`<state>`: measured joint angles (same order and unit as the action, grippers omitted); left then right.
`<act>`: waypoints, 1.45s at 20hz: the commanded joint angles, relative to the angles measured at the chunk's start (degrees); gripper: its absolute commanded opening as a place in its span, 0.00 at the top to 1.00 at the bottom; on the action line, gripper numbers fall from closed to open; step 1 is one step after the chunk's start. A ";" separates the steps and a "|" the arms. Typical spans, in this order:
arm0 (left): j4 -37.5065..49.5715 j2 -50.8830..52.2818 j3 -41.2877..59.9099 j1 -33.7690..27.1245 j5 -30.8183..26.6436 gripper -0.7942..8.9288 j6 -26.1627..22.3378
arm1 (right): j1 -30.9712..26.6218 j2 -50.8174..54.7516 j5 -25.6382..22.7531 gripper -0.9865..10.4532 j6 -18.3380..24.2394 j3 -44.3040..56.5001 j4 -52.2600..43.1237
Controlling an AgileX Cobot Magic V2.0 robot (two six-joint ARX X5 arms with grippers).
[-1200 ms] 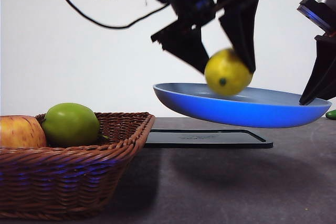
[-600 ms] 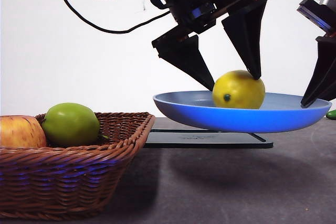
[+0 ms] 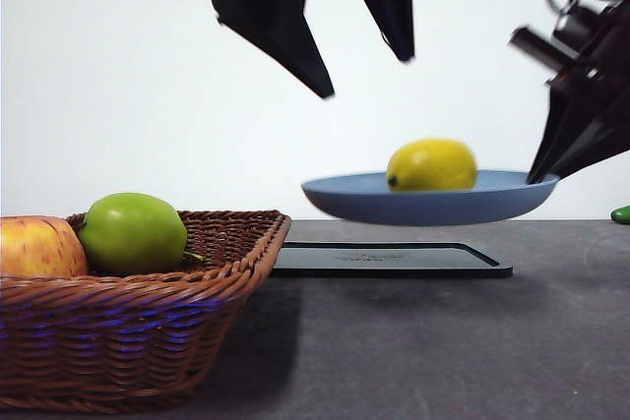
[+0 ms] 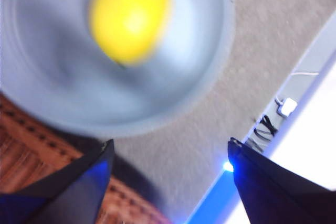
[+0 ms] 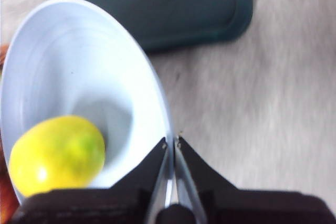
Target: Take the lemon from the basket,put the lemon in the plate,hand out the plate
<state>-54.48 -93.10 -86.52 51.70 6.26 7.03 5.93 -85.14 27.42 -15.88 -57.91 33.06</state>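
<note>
Lemon (image 3: 432,165): lying in plate (image 3: 364,198). Plate: airborne, rim pinched at 3 o'clock by right hand (image 5: 171,145). Left hand (image 3: 366,58): released, empty, at 12 o'clock above.

There is one lemon (image 3: 431,164). There is one plate (image 3: 354,196). There is one basket (image 3: 138,336). There are two apples, one green apple (image 3: 133,234) and one red-yellow apple (image 3: 37,247). There is one black tray (image 3: 389,260). There are two grippers, the left gripper (image 3: 366,74) and the right gripper (image 3: 539,176).

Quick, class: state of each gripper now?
Left gripper: open, empty, above the lemon.
Right gripper: shut on the plate rim, holding it off the table.
</note>
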 commanded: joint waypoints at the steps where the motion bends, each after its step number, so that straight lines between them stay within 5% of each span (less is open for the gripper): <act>1: -1.33 2.75 -0.96 0.44 -0.04 0.53 -1.09 | -0.15 -6.45 0.57 0.91 -0.59 -6.71 -1.07; 12: -2.12 9.75 -0.96 0.46 -0.13 0.53 -0.63 | -0.26 -33.20 0.48 0.91 -0.79 -35.67 -1.01; 19: -0.63 9.73 -0.96 0.44 -0.20 0.53 -0.66 | -0.37 -38.01 0.17 0.91 -2.16 -36.94 0.83; 22: -0.66 9.73 -0.96 0.46 -0.20 0.53 -0.66 | -0.37 -38.14 -3.80 0.90 -0.79 -36.94 2.64; 26: -0.70 9.73 -0.96 0.46 -0.20 0.53 -0.66 | -0.37 -38.05 -3.52 0.71 2.60 -37.03 3.89; 29: -0.24 9.73 -0.96 0.44 -0.28 0.53 -0.94 | -0.37 -35.91 -3.76 0.70 5.11 -37.11 7.67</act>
<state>-55.37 -82.61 -86.52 51.70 6.15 6.59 5.54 -121.62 23.79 -12.47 -93.41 41.01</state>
